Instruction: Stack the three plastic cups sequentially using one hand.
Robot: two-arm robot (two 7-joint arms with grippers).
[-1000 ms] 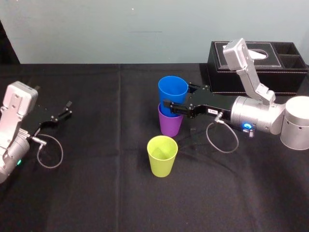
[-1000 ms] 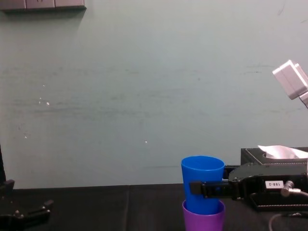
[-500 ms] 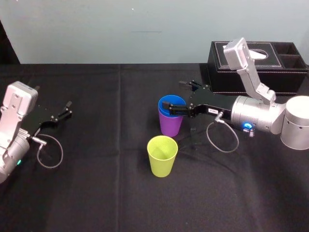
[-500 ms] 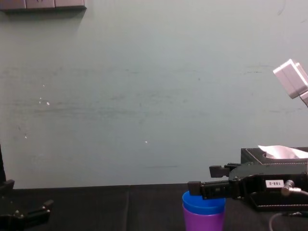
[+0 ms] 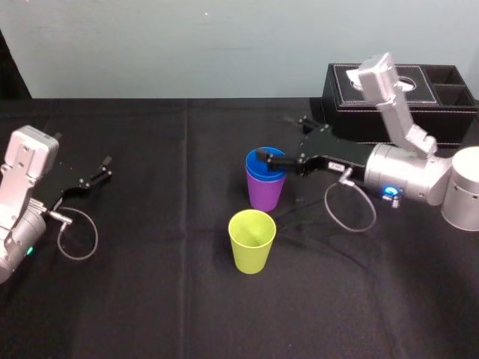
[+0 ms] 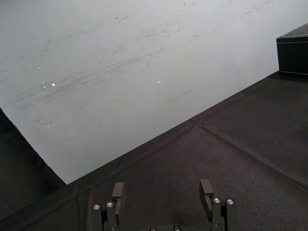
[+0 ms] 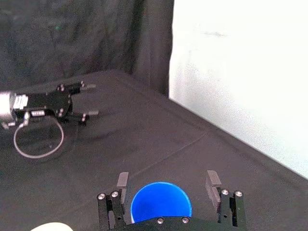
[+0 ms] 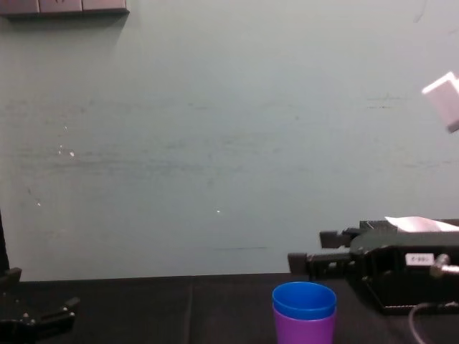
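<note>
The blue cup (image 5: pixel 266 160) sits nested inside the purple cup (image 5: pixel 265 194) at mid-table, with just its rim band showing above the purple one. The yellow-green cup (image 5: pixel 251 240) stands alone in front of that pair. My right gripper (image 5: pixel 282 137) hovers open just above the blue cup's rim and toward its right side, touching nothing. From the chest, this right gripper (image 8: pixel 314 250) clears the blue cup (image 8: pixel 304 299) and purple cup (image 8: pixel 304 330). In the right wrist view the blue cup (image 7: pixel 161 202) lies between the open fingers (image 7: pixel 122 181). My left gripper (image 5: pixel 99 170) rests open at the far left.
A black leather tissue box (image 5: pixel 408 112) stands at the back right, behind the right arm. Loose cable loops hang off both wrists, one on the right (image 5: pixel 348 213) and one on the left (image 5: pixel 77 238). Open black tablecloth spreads between the cups and the left arm.
The right gripper let go of the blue cup, which dropped fully into the purple cup. The gripper opened wide, then began to rise and draw back to the right. The left arm stayed still.
</note>
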